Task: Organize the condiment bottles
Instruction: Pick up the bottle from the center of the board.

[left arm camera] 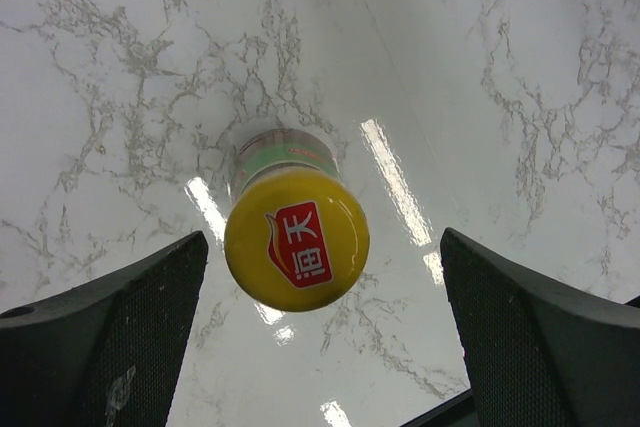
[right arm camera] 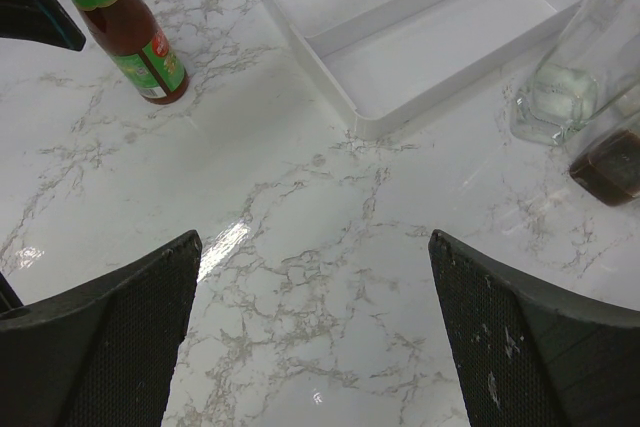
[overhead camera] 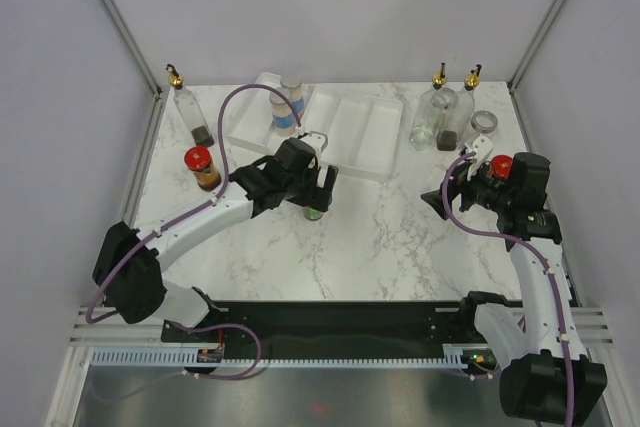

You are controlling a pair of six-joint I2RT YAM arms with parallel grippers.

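- At mid-frame of the top view, left gripper (overhead camera: 318, 195) directly over the sauce bottle (overhead camera: 313, 212).
- In the left wrist view, fingers (left arm camera: 100, 347) spread wide at lower left and lower right, yellow cap (left arm camera: 296, 239) between them and touching neither.
- Sauce bottle upright on the marble table (overhead camera: 380, 247), just below the near edge of the white tray (overhead camera: 345, 132). At upper left of the right wrist view, with red sauce and a green label showing.
- Right of centre in the top view, right gripper (overhead camera: 445, 199), fingers spread, only bare tabletop between them.
- At left of the top view, red-lidded jar (overhead camera: 201, 167), just beside the left arm.
- At right, second red-lidded jar (overhead camera: 500, 167), partly hidden by the right wrist.
- In the upper left corner of the table, lone cruet (overhead camera: 188, 112) with gold spout, a little dark liquid at its bottom.
- At upper right, side by side, clear-liquid cruet (overhead camera: 435, 115) and dark-liquid cruet (overhead camera: 458, 117).
- Just right of those, silver-lidded jar (overhead camera: 484, 125).
- At the tray's upper left end, blue-labelled jar (overhead camera: 290, 109); inside the tray or behind it, cannot tell.
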